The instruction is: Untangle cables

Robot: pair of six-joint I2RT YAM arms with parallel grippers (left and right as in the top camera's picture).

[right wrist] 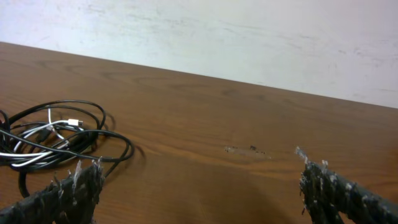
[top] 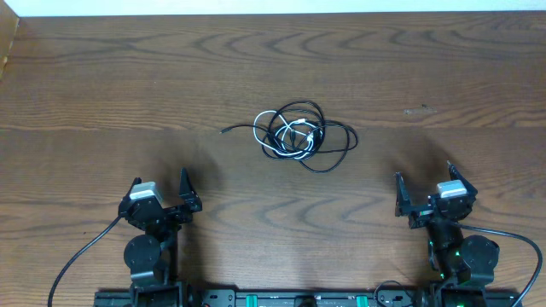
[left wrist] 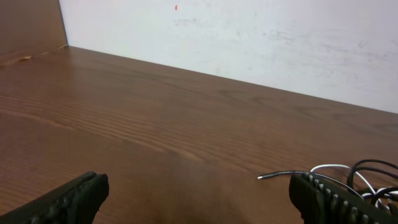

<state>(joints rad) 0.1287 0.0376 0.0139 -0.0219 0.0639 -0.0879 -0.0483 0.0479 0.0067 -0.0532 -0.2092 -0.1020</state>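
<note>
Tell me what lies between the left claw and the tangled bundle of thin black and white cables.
In the overhead view, only bare brown wooden table separates the open left claw from the tangled bundle of thin black and white cables.

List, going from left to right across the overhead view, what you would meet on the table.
left end effector → cables, tangled in one pile → right end effector

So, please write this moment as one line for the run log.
stage: not started | cables: one tangled heap, untouched | left hand: open, empty, apart from cables | right hand: open, empty, apart from cables
</note>
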